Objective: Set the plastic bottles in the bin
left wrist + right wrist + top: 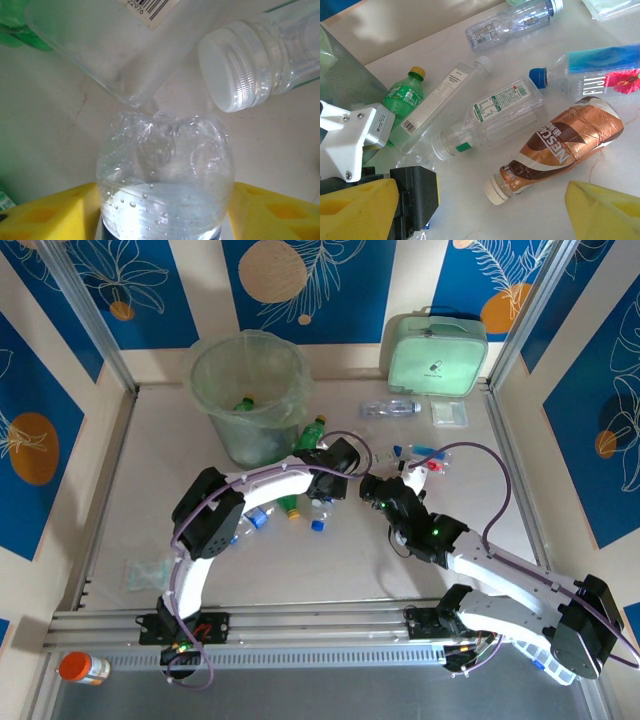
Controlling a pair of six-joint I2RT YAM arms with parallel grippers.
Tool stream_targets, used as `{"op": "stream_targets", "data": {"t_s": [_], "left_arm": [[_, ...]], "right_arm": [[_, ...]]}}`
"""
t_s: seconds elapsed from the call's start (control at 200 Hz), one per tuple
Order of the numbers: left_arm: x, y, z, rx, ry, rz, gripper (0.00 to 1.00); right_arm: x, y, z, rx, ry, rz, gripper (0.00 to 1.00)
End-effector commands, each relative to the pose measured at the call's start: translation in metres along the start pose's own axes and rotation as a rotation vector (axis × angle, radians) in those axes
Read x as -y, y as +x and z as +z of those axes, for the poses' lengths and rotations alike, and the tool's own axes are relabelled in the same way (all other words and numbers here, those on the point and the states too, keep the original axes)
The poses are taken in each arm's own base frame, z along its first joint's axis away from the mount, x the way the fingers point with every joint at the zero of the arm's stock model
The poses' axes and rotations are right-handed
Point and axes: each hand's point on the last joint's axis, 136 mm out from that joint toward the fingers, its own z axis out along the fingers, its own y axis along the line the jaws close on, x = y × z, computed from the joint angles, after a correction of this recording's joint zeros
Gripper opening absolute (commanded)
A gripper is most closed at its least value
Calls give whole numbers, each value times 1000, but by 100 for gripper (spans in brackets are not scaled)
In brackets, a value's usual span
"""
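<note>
From above, the bin sits upper left of the frame: a round bucket lined with a floppy, see-through green bag. There's a green bottle down inside it already. The other bottles lie scattered just right of it, mid-frame, which I guess is why both arms are bent in there.

Left wrist view: the left gripper has its blocky yellow pads against both sides of a clear bottle, whose bottom end faces the camera. The plastic is thin and crinkly, with droplets inside. It looks like a grip round the body, ready to lift. A ribbed white-capped bottle lies upper right.

Right wrist view: the right gripper is spread wide with nothing between its fingers, hanging over the pile. A glossy brown coffee bottle lies right of centre and a flat-sided bottle in the middle. A yellow-capped bottle lies at the left, near the bin wall. My bet is the coffee one goes next.
</note>
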Motion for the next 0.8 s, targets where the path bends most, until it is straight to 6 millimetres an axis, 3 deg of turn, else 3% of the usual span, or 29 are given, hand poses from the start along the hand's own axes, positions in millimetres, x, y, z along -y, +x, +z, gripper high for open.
{"op": "stream_targets", "data": {"t_s": [0.0, 0.255, 0.375, 0.64, 0.795], "left_arm": [[-3, 12, 14, -40, -4, -2, 60], [-3, 12, 4, -33, 23, 11, 49], [-1, 10, -11, -19, 65, 24, 47], [-4, 8, -71, 73, 197, 38, 47], [-11, 3, -119, 173, 280, 72, 47]], "right_arm": [[2, -10, -4, 45, 3, 37, 87], [2, -10, -4, 46, 3, 39, 86], [2, -10, -4, 47, 2, 40, 86], [0, -8, -3, 36, -10, 38, 86], [-3, -5, -2, 25, -23, 36, 86]]}}
